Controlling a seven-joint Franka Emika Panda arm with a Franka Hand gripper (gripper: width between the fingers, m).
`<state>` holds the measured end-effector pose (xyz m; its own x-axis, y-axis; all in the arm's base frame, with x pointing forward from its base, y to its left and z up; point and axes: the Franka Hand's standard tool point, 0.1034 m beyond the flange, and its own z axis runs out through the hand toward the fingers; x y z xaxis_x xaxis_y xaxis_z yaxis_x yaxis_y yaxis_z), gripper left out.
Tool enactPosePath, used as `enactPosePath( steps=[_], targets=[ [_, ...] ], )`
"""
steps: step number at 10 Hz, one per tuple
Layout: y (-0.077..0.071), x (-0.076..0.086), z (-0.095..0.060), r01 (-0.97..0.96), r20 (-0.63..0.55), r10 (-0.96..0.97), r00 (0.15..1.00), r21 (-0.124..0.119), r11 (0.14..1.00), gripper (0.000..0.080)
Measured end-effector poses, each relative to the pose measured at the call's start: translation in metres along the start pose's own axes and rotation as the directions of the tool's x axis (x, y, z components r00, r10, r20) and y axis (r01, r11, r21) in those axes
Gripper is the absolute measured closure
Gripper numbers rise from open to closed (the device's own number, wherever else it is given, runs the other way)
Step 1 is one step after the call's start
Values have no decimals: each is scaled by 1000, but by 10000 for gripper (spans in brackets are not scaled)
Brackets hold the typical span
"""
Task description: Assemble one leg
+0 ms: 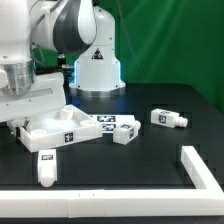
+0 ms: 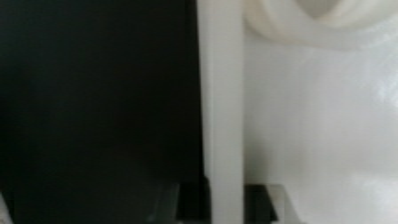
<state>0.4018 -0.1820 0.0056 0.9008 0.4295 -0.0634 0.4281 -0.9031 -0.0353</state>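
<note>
The black table point(image 1: 150, 150) fills the scene, with the white arm point(image 1: 70, 30) standing over its far side at the exterior view's left. A white rail point(image 1: 195, 165) runs along the table's near edge and turns a corner well to the panel's right in the exterior view.

The panel point(image 1: 62, 122), a large white square with a raised rim, lies flat under the arm's hand. The rim walls in a shallow tray-like recess. In the wrist view this recess shows only its own pale floor and a rounded hole near one corner.

Three legs lie loose on the table, all outside the panel. The near leg point(image 1: 125, 134) sits just beside the panel's right corner, the far leg point(image 1: 170, 118) lies well apart beyond it, and the front leg point(image 1: 46, 166) stands just in front of the panel, near the rail.

The gripper point(image 2: 221, 203) straddles the panel's rim, one dark finger point(image 2: 267, 200) inside and the other outside. They are pressing on it.
</note>
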Motion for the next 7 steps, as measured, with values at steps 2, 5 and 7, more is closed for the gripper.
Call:
enactPosePath(
  steps=[2, 5, 7],
  targets=[
    [-3, 7, -17, -120, -4, 120, 993, 14, 993, 754],
    [-19, 38, -61, -323, 21, 323, 946, 77, 943, 754],
    [-23, 83, -71, -391, 17, 391, 920, 72, 918, 754]
  ],
)
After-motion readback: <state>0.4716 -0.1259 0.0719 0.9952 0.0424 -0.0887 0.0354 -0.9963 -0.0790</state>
